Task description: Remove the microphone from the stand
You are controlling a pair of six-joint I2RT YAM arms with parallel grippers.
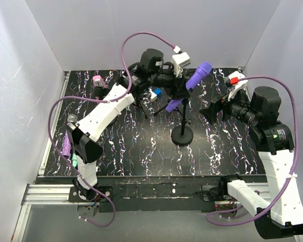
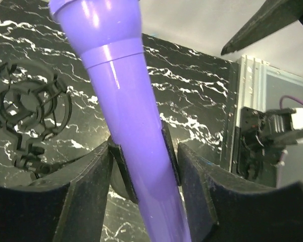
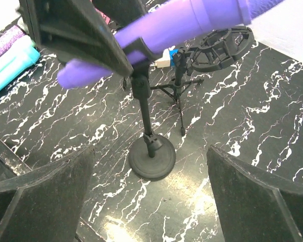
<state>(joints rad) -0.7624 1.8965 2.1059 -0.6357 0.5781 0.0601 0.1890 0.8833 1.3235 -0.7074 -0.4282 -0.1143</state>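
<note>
Near left of the black white-veined marble-look worktop (image 1: 131, 151), at 8 o'clock from centre: a teal cylinder (image 1: 74, 160) lies beside a purple glittery one (image 1: 65, 143).

Mid-worktop: a black round-based microphone stand (image 1: 182, 136), upright, base flat on the worktop.

At 2 o'clock from the base: the right gripper (image 1: 208, 112). Its jaws are spread wide with nothing between them, and it points at the stand pole but sits apart from it (its wrist view looks down on the base between both fingers).

At 12 o'clock, atop the pole: a long purple plastic microphone (image 1: 198, 75), seated in the stand's dark clip (image 2: 167, 151). It is tilted, fat head up toward 1 o'clock, thin tail down toward 7.

The left gripper (image 2: 145, 146), its arm stretched in from the 10 o'clock side, straddles the microphone at the clip. The jaws are narrowed around the body and clip. One finger looks to be against the clip and a sliver of light shows beside the other; cannot tell if it is a real pinch.

At 10 o'clock from the base: a small black tripod with a ring shock mount (image 3: 180, 91), near the stand, not touching.
</note>
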